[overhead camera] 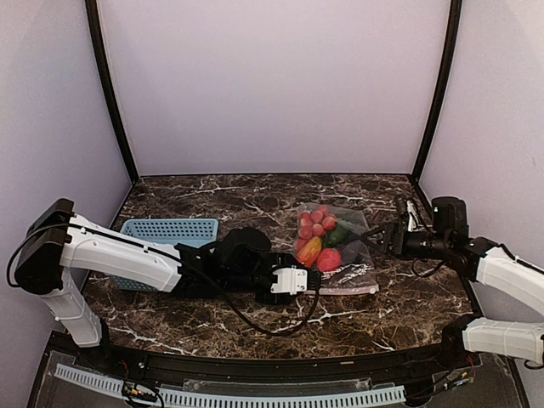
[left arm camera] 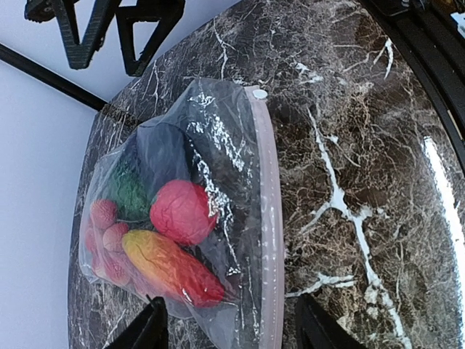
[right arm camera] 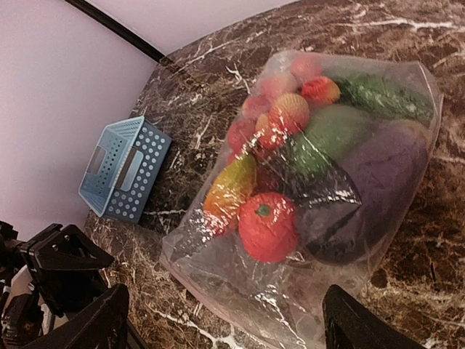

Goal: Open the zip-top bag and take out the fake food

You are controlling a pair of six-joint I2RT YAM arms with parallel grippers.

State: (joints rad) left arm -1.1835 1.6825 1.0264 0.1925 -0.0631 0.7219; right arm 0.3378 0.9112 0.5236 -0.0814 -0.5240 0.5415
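Observation:
The clear zip-top bag lies shut on the marble table, its pale zip strip along the near edge. Inside is the fake food: a red tomato, an orange-red piece, a cluster of red balls, a green vegetable and a purple eggplant. My left gripper is open and raised, its fingers above the bag's near-left corner and zip strip. My right gripper is open at the bag's right side, empty. Both also show in the top view: the left gripper and the right gripper.
A light-blue perforated basket stands at the left, behind my left arm, and shows in the right wrist view. The left arm's black wrist sits close to the bag's left side. Walls enclose the table at back and sides.

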